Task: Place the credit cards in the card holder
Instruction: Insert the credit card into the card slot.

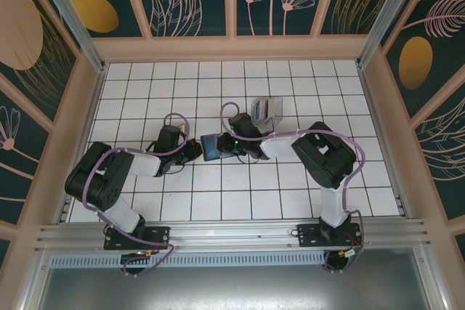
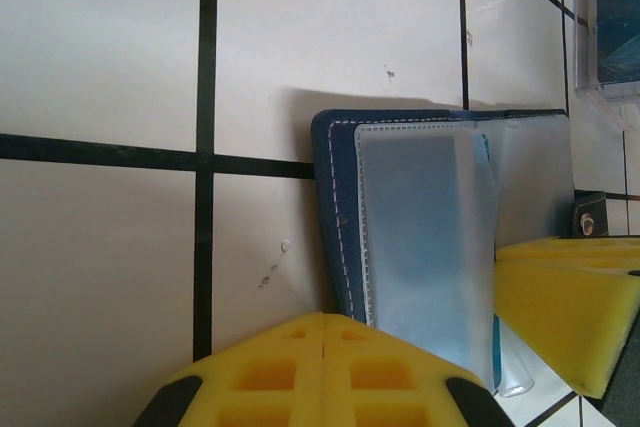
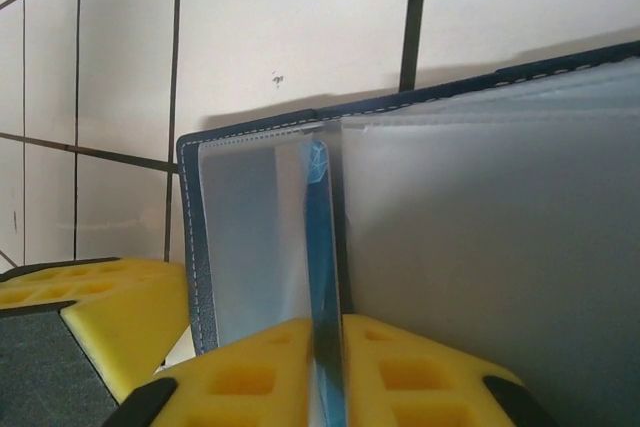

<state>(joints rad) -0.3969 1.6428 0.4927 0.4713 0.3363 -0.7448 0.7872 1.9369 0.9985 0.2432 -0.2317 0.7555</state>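
The card holder (image 1: 213, 147) lies open on the white tiles, navy outside with clear plastic pockets (image 2: 430, 237) inside. My right gripper (image 3: 326, 352) is opening around a thin credit card (image 3: 322, 247), seen edge-on and blue-tinted. The card stands upright at the mouth of a pocket near the holder's fold. My left gripper (image 2: 325, 337) is shut, its yellow tips resting against the holder's navy stitched edge (image 2: 340, 227). In the top view the two grippers meet over the holder, the left gripper (image 1: 195, 152) on its left side and the right gripper (image 1: 231, 144) on its right.
A clear plastic case (image 1: 267, 110) with grey contents stands just behind the right gripper, and it also shows in the left wrist view (image 2: 610, 27). Wooden walls (image 1: 94, 107) ring the tiled floor. Open tiles lie in front and at the back left.
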